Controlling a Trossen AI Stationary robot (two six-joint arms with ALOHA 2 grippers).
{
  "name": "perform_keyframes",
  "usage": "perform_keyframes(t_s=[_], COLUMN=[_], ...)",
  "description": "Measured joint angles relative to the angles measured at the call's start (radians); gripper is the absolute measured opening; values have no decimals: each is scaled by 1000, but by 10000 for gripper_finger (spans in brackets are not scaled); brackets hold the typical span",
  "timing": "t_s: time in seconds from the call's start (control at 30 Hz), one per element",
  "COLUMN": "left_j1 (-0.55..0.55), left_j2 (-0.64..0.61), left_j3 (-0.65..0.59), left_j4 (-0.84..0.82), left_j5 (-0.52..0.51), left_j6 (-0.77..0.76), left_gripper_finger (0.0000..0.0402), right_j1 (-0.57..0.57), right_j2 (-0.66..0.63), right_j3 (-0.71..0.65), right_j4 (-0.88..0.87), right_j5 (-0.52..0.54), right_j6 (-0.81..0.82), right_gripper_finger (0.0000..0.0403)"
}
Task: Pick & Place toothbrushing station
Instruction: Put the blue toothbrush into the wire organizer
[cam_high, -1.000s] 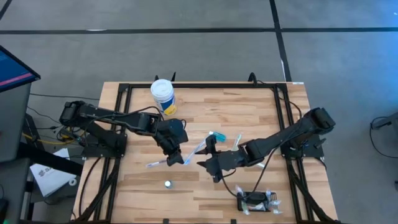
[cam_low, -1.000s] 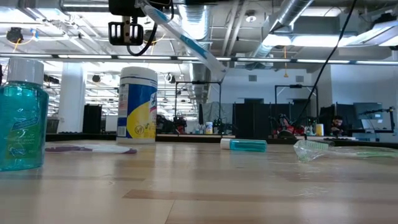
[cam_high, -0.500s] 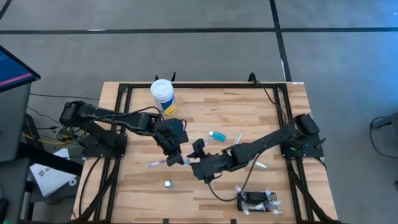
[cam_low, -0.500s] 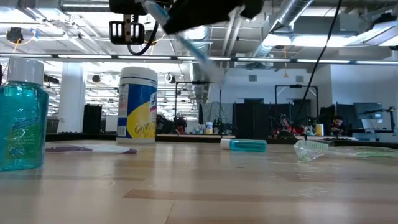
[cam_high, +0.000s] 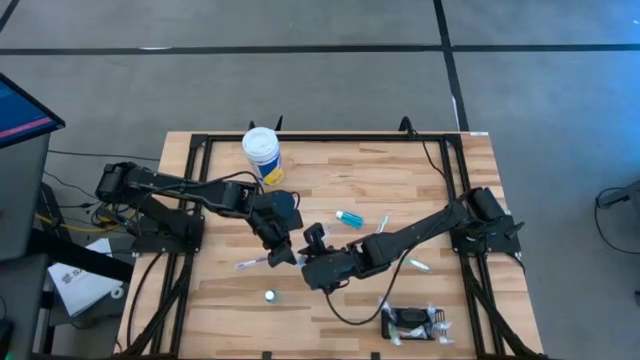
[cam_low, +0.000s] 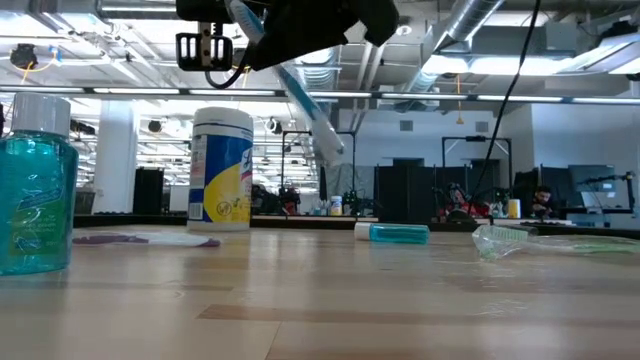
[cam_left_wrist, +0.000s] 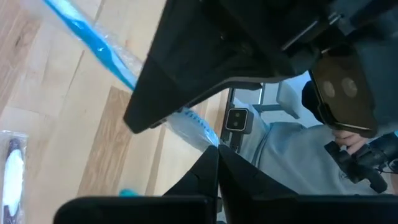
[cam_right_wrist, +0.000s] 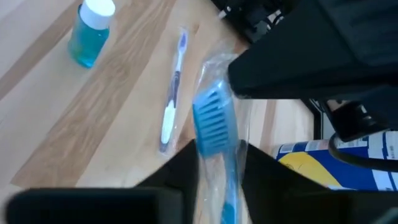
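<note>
Toothbrushing station (cam_high: 408, 323) lies flat at the worktop's (cam_high: 420, 180) near edge, right of centre, well apart from both arms. Mid-worktop, the left hand (cam_high: 283, 253) grips a wrapped blue toothbrush (cam_right_wrist: 219, 146). The right hand (cam_high: 312, 262) is just beside it, its fingers closing around the same toothbrush.

Bright overhead light — blurred wrist close-ups

no text can be read — the tub (cam_low: 221, 170) label and bottle (cam_low: 35, 200) print stay illegible.
</note>
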Motion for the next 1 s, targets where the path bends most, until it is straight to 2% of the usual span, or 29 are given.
perform_keyframes(t_s=[0.13,0.37,0.73,1.0], left_j1=[0,0,0,0], left_j2=[0,0,-4,-64], left_j3=[0,0,0,0], left_j4=[-1,-1,4,17], left_j5=[-1,2,0,-90], left_j6=[0,19,87,144], left_gripper_finger=[0,0,15,13], right_j1=[0,-9,-13,22], right_j2=[0,0,-9,-47], right_j3=[0,0,0,-3], right_j4=[-18,-45,-43,-104], right_j5=[-1,-76,-72,-72], right_j6=[0,62,119,200], right_gripper_finger=[16,8,5,5])
